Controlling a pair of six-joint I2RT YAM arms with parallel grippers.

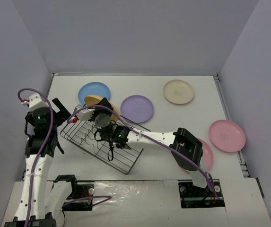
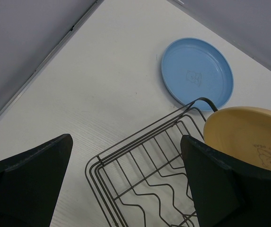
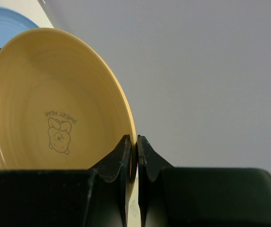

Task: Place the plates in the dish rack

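The dark wire dish rack (image 1: pixel 124 159) lies at the table's left centre, with no plate seen in the part that shows. My right gripper (image 1: pixel 102 112) is shut on the rim of the yellow-orange plate (image 1: pixel 96 100), holding it on edge over the rack's far end. In the right wrist view the fingers (image 3: pixel 126 151) pinch that plate (image 3: pixel 55 94) at its rim. My left gripper (image 1: pixel 62 113) is open and empty above the rack's left corner (image 2: pixel 142 135). The blue (image 1: pixel 93 92), purple (image 1: pixel 136 109), cream (image 1: pixel 178 91) and pink (image 1: pixel 226 135) plates lie flat on the table. A second pink plate (image 1: pixel 207 155) is partly hidden by the right arm.
The table is walled at the back and on both sides. The blue plate (image 2: pixel 196 71) lies just beyond the rack's far corner, close to the held yellow-orange plate (image 2: pixel 249 135). The right arm stretches across the rack from the right.
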